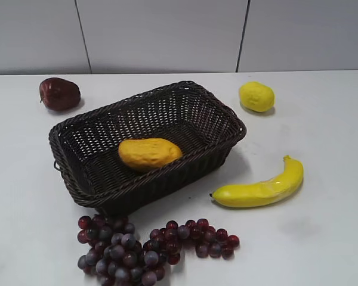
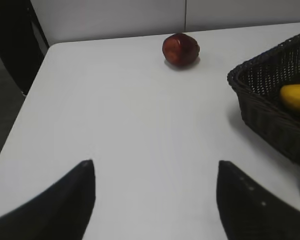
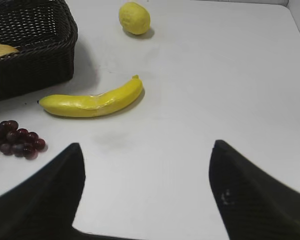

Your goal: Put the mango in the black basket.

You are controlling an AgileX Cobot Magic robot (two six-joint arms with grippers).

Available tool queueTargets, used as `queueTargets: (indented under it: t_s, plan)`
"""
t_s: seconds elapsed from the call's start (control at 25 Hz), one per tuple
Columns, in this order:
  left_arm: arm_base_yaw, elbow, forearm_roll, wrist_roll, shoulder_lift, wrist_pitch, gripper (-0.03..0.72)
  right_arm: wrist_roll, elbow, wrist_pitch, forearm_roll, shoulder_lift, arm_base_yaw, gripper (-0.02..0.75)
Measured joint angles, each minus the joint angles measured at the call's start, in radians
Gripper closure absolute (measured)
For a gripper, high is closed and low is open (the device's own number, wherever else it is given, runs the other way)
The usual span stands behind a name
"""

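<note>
The mango [image 1: 149,154], oblong and yellow-orange, lies inside the black basket [image 1: 215,113] in the middle of the table. Part of the mango also shows in the left wrist view [image 2: 296,98] and a sliver in the right wrist view [image 3: 1,50], inside the basket [image 2: 262,107] [image 3: 40,55]. My left gripper [image 2: 155,170] is open and empty over bare table, left of the basket. My right gripper [image 3: 146,152] is open and empty over bare table, in front of the banana. Neither gripper shows in the exterior view.
A dark red apple [image 1: 59,93] [image 2: 180,49] sits at the back left. A lemon [image 1: 256,96] [image 3: 134,17] sits at the back right. A banana [image 1: 262,187] [image 3: 92,101] lies right of the basket. A bunch of grapes [image 1: 137,247] [image 3: 15,137] lies in front of it.
</note>
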Motion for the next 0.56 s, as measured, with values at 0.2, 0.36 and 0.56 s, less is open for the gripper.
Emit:
queueTargets:
  t_s: [0.2, 0.36, 0.56]
  plan:
    - [0.000, 0.000, -0.001, 0.001, -0.003, -0.002, 0.115, 0.000, 0.000, 0.000, 0.000, 0.000, 0.000, 0.146]
    - [0.000, 0.000, -0.002, 0.005, -0.003, -0.002, 0.115, 0.000, 0.000, 0.000, 0.000, 0.000, 0.000, 0.146]
    - [0.000, 0.000, -0.003, 0.005, -0.003, -0.002, 0.115, 0.000, 0.000, 0.000, 0.000, 0.000, 0.000, 0.146]
